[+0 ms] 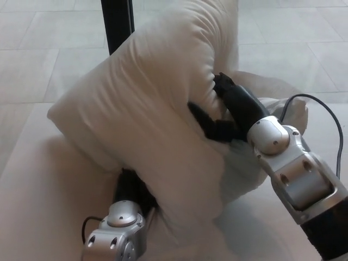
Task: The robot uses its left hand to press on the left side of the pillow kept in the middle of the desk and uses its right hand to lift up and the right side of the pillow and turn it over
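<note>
Pillow is standing up mid-flip on the white desk, right side raised high and bulging toward the camera, lower left edge pinned near the front. Right hand is digging into the raised fold from the right, black fingers clamped into the fabric, thumb side pressed in higher up. Left hand is sitting mostly buried under the pillow's lower edge, only the wrist and a bit of black showing, so I cannot tell whether its fingers are apart or together.

Risks as I'm reading them:
- Grip is pinching soft fill, not a seam. Fabric could be sliding out, letting the raised half flop back to the right.
- Pillow is folding rather than pivoting. If the left hand is pressing too far in, it may end up doubled over instead of turned.
- Left hand is lying where the raised side should land, so it could be getting trapped.
- Black cable is looping off the right wrist beside the pillow's far corner and could be snagging.
- Dark post is standing just behind.
</note>
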